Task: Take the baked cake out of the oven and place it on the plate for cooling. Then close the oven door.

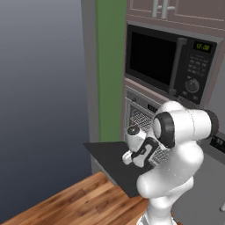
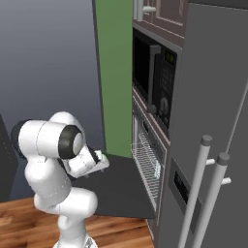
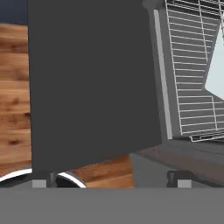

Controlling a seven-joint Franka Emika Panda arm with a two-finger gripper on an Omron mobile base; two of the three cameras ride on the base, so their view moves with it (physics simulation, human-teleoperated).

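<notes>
Dark grey oven door [image 3: 92,83] lies open, flat; cake seemingly hidden.

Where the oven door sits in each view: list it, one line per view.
Left base view: oven door, lower centre, lying open flat under the arm.
Right base view: lower centre, left of the wire rack.
Hand view: large dark panel, centre-left.
Shared landmark: wire rack.

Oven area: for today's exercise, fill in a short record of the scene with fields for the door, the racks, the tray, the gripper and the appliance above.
oven door: open, lying flat and level over the wood floor
wire racks: visible inside the oven
pale tray: resting on a rack
gripper: open, empty, above the door
microwave: above the oven, shut
</notes>
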